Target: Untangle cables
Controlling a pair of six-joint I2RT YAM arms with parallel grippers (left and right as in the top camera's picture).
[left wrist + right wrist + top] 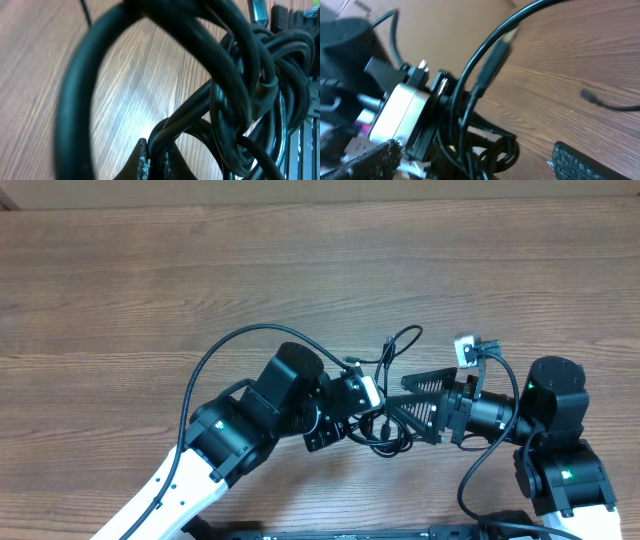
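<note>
The cables [386,436] are thin black cords bunched in a small knot between my two grippers, with one loop [404,340] sticking out toward the far side. My left gripper [376,420] is shut on a strand of the knot; in the left wrist view its jaws [155,162] pinch a black cord, and the coiled bundle [260,75] fills the right side. My right gripper [398,395] is open, its fingers on either side of the knot. In the right wrist view the cords [490,150] hang between the spread fingers [475,162], and a black plug end [495,55] sticks up.
A loose cord with a small plug end [590,95] hangs above the wooden table [150,280]. The left arm's wrist block [400,115] is close in front of my right gripper. A silver camera [466,348] sits by the right wrist. Thick arm cables loop beside both arms.
</note>
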